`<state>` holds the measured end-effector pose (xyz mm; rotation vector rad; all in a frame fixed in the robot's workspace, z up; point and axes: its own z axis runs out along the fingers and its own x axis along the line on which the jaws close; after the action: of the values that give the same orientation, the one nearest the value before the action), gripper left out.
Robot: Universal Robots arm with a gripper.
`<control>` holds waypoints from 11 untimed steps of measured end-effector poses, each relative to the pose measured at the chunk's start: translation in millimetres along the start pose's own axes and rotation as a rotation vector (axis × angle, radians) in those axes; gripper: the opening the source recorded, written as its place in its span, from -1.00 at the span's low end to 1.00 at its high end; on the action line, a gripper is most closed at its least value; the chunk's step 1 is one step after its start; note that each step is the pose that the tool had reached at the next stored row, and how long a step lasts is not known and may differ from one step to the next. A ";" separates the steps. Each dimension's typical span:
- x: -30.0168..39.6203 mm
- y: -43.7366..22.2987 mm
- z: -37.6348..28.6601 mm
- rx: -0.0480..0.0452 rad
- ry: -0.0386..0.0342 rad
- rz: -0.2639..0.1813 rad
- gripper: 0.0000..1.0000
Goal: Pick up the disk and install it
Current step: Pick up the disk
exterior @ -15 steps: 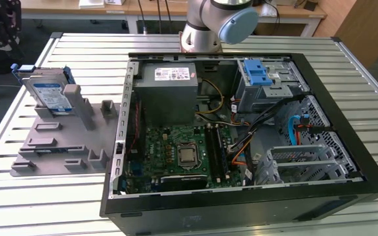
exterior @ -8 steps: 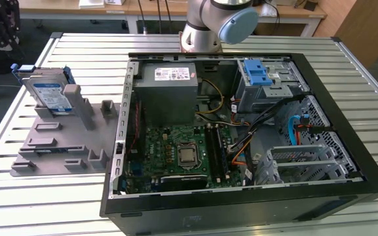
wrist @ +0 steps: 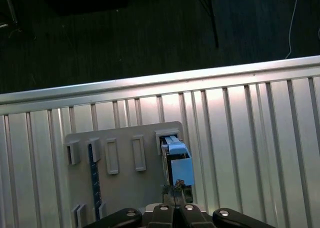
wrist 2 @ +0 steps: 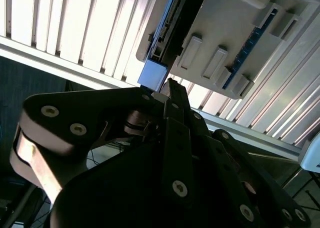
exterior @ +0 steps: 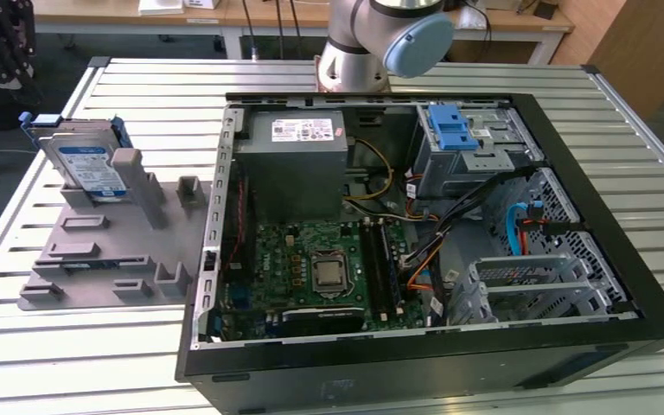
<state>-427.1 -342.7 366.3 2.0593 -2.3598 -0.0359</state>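
- Exterior view: I see the slatted metal desk [exterior: 170, 86] with the open computer case [exterior: 424, 372] taking up most of it. A grey holder plate [exterior: 90, 251] lies along the desk's edge on the exterior view's left. The disk [exterior: 87, 164] stands upright in a slot at the end of that plate nearer the desk's far edge, label facing me, with its blue frame sticking up on top. The arm [exterior: 367, 43] rises from the middle of the far edge. This view gives me the case's drive cage with its blue latch [exterior: 453, 134], near the case's far corner on the exterior view's right.
- First wrist view: here I look down on the holder plate [wrist: 125, 188] and the disk [wrist: 177, 160] edge-on in its slot, close to the desk's edge, dark floor [wrist: 150, 33] beyond. The gripper [wrist: 175, 195] sits over the disk's end. The fingers [wrist: 167, 208] are drawn together, nothing between them. A thin blue strip [wrist: 93, 173] stands in another slot.
- Second wrist view: this gives me the fingers [wrist 2: 176, 118] from the side, closed to a narrow tip [wrist 2: 170, 88] just beside the disk's blue end [wrist 2: 152, 74]. I cannot tell whether they touch it.
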 end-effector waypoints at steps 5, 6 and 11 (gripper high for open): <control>0.0 -0.1 0.9 0.0005 -0.0001 0.000 -0.79; 0.0 -0.1 1.4 0.0009 -0.0001 0.000 -0.77; 0.1 0.0 5.0 0.0024 0.0002 -0.025 -0.42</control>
<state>-427.2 -342.7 361.3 2.0897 -2.3353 -0.0330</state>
